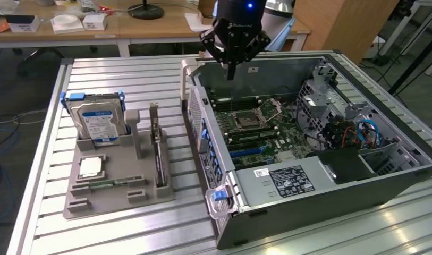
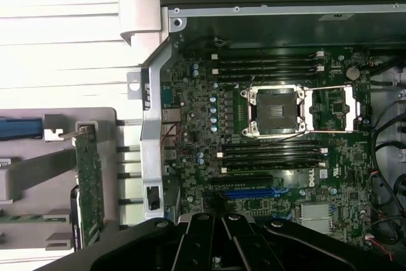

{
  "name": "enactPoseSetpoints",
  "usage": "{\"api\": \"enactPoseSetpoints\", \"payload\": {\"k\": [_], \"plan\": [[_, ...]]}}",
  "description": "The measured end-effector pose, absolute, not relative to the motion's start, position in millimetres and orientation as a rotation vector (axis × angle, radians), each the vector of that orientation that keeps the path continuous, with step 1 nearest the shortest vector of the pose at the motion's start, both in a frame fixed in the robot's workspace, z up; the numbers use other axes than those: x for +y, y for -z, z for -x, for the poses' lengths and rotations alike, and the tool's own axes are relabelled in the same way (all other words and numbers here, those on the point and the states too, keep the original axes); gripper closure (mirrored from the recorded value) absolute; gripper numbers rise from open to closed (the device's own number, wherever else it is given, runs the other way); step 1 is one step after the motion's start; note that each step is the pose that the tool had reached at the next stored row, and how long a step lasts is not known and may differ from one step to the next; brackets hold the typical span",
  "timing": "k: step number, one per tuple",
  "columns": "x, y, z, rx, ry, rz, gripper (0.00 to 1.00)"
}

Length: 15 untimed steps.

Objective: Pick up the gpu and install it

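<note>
Slatted metal worktop [image 1: 116,74], desks behind | tool [image 1: 230,73] pinched shut, holding nothing, above open computer case [image 1: 308,218] | gpu [image 1: 157,146] on edge in grey holder [image 1: 109,204] — just beside case | wrist view: gpu's green face, CPU socket [image 2: 275,111] — seemingly bare

A slatted aluminium surface [image 1: 124,74] carries two things. In the exterior view, a grey holder tray [image 1: 106,206] lies flat toward 8 o'clock. An open computer case [image 1: 308,218] lies on its side toward 4 o'clock, open face up. The tray is at the case's 9 o'clock, near but apart.
</note>
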<state>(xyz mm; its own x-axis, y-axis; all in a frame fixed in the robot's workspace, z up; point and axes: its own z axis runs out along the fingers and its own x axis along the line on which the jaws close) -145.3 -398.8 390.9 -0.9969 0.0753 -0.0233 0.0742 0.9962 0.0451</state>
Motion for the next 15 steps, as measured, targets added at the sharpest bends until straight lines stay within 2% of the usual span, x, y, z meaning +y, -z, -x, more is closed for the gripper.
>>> {"api": "enactPoseSetpoints", "payload": {"k": [15], "plan": [[-398.9,-390.0,158.6,3.114,-0.069,-0.117,0.89]]}}
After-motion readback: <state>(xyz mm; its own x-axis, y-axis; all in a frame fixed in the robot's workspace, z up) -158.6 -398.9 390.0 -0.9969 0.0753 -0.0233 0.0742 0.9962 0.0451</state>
